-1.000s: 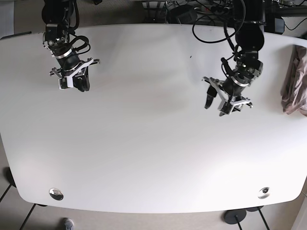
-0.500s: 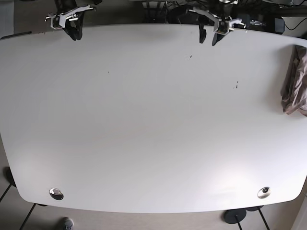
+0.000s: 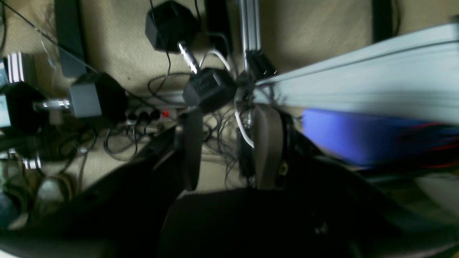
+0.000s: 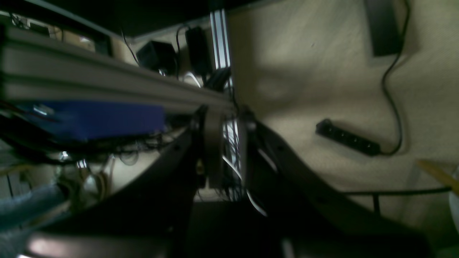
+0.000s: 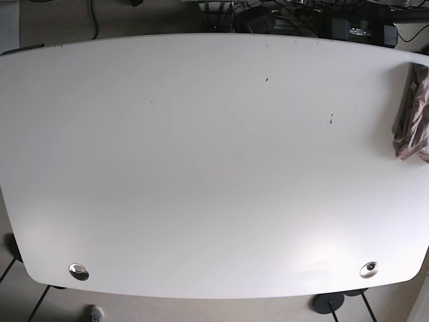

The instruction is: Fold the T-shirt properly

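1. A white counter (image 5: pixel 201 168) fills the base view; neither arm appears in it.
2. The T-shirt (image 5: pixel 412 114), a crumpled pinkish-beige bundle, lies at the counter's 3 o'clock edge and runs off the frame's side.
3. Two round metal fittings (image 5: pixel 79 271) sit near the counter's 7 and 5 o'clock corners.
4. Left wrist view: the left pincer (image 3: pixel 229 147) is spread, a clear gap between its fingers, nothing held; beyond it are black hex dumbbells (image 3: pixel 209 89), tangled cables and a blurred blue box (image 3: pixel 358 139) at 3 o'clock.
5. Right wrist view: the right pincer (image 4: pixel 226 150) shows a narrower gap, empty, over beige carpet; a black power strip (image 4: pixel 346 142) lies at 3 o'clock.
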Available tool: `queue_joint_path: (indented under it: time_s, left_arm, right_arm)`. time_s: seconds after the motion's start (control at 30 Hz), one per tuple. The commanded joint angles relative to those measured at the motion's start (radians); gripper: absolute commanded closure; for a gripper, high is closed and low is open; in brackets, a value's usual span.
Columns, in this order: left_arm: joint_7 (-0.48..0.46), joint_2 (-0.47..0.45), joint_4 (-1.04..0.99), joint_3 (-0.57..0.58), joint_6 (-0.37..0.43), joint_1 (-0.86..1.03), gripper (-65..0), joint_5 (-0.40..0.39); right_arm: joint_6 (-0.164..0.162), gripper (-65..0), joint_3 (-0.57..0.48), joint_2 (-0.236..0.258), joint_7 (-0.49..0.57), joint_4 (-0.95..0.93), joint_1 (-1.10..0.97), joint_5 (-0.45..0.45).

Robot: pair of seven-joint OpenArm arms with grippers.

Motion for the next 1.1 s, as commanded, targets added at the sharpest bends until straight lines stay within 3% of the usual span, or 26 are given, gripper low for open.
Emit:
queue_joint_path:
  time_s: [0.03,0.27,0.53,0.6,0.67,0.8,0.83,1.1]
  left_arm:
    - [-0.008,-0.006,-0.116,-0.002,-0.002,-0.052,-21.0,-0.005]
    - [-0.006,-0.035,-0.550,0.000,-0.002,-0.312,-21.0,0.001]
    - [-0.003,-0.044,-1.045,0.001,-0.002,-0.634,-21.0,0.003]
    - [-0.001,-0.044,-1.102,0.004,0.018,-0.682,-21.0,0.004]
    - [0.000,-0.044,-1.157,0.006,0.087,-0.728,-21.0,0.006]
    - [0.000,-0.044,-1.207,0.006,0.136,-0.775,-21.0,0.006]
    - [0.000,-0.044,-1.203,0.006,0.138,-0.775,-21.0,0.004]
    - [-0.004,-0.044,-1.203,0.006,0.136,-0.777,-21.2,0.004]
  right_arm:
    - [0.005,-7.1,-0.033,0.009,0.051,-0.131,0.049,0.014]
    - [0.005,-7.1,-0.063,-0.031,0.044,-0.467,0.305,0.007]
    - [0.001,-7.1,-0.128,-0.034,-0.212,-0.533,0.486,0.008]
    - [0.001,-7.5,-0.128,-0.034,-0.279,-0.533,0.520,0.008]
    - [-0.002,-7.6,-0.129,-0.036,-0.345,-0.534,0.552,0.008]
    - [-0.100,-7.8,-0.133,-0.036,-0.388,-0.534,0.587,0.007]
    - [-0.107,-7.9,-0.133,-0.036,-0.388,-0.534,0.589,0.007]
    - [-0.115,-7.9,-0.133,-0.054,-0.384,-0.534,0.600,0.007]
